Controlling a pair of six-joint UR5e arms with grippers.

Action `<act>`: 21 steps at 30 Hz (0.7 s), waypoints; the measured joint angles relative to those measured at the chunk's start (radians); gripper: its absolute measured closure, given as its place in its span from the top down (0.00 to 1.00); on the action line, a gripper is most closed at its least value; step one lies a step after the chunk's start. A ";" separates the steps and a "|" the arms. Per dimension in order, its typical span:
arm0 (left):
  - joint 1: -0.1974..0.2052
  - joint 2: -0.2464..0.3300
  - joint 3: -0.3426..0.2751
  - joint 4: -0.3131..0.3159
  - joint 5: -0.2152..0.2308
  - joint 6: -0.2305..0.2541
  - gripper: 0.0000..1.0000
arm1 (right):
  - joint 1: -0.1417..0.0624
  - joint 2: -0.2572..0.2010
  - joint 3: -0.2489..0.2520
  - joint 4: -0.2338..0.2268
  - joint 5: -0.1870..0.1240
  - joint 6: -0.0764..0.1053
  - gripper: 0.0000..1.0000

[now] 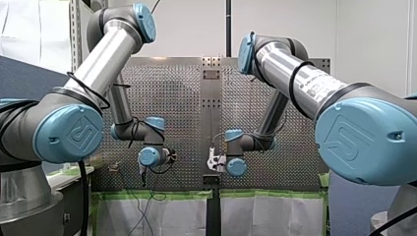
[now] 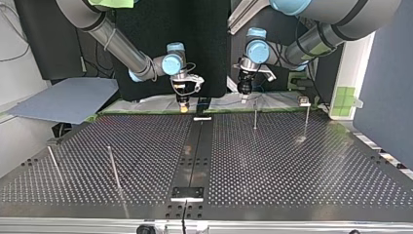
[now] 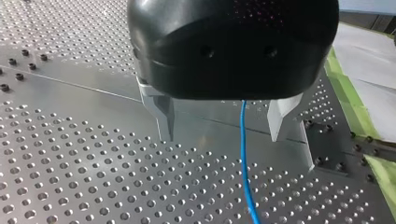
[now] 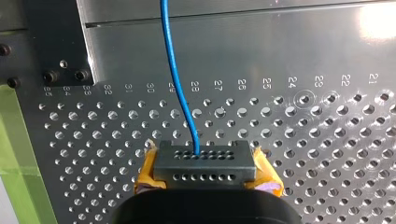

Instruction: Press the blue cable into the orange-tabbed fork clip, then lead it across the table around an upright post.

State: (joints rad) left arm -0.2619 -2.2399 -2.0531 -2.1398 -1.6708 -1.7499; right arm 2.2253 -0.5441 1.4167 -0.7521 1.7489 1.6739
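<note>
The left arm's gripper (image 3: 223,136) stands wide, its two metal fingers (image 3: 166,119) well apart and closed on nothing. The blue cable (image 3: 243,154) comes out from under the black housing and runs between those fingers, nearer one of them, touching neither. It then goes on over the perforated table (image 3: 70,154).

The right arm's gripper (image 4: 205,171) is clamped on a grey perforated block (image 4: 205,158), with the yellow pads (image 4: 148,175) pressed against the block's two ends. The cable (image 4: 176,79) enters one of the block's upper holes and leads away ahead of the gripper in a gentle bend.

In the top view, taken from the table's middle, the right gripper (image 2: 184,101) hangs at about 12 o'clock over the far edge. The left gripper (image 2: 245,87) is at 1 o'clock, the two near each other but apart. One upright post (image 2: 255,117) stands at 1 o'clock and another (image 2: 307,118) at 2 o'clock. Two leaning rods (image 2: 114,168) (image 2: 54,162) stand out at 9 o'clock. A small pale fitting (image 2: 304,101) sits on top of the 2 o'clock post, too small to identify.
</note>
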 joint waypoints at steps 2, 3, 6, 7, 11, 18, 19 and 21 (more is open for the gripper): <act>-0.001 0.000 0.002 0.000 -0.004 0.000 1.00 | 0.000 0.000 0.000 0.000 0.000 0.000 0.00; -0.001 -0.002 0.002 0.000 -0.008 0.000 1.00 | 0.000 0.000 0.000 0.001 0.000 0.000 0.00; -0.003 -0.019 0.012 -0.001 -0.022 0.001 1.00 | 0.000 0.000 0.000 0.002 0.000 0.000 0.00; -0.003 -0.030 0.021 -0.001 -0.027 0.004 1.00 | 0.000 0.000 0.000 0.002 0.000 0.000 0.00; -0.004 -0.072 0.049 0.006 -0.051 0.016 1.00 | 0.000 0.000 0.000 0.004 0.000 0.000 0.00; -0.003 -0.117 0.085 0.025 -0.083 0.020 1.00 | 0.000 0.000 0.000 0.006 0.000 0.000 0.00; -0.003 -0.118 0.089 0.025 -0.088 0.021 1.00 | 0.000 0.000 0.000 0.006 0.000 0.000 0.00; -0.002 -0.119 0.093 0.025 -0.091 0.023 1.00 | 0.000 0.000 0.000 0.006 0.000 0.000 0.00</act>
State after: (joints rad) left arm -0.2640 -2.3590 -1.9602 -2.1144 -1.7622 -1.7268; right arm 2.2251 -0.5440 1.4165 -0.7466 1.7490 1.6738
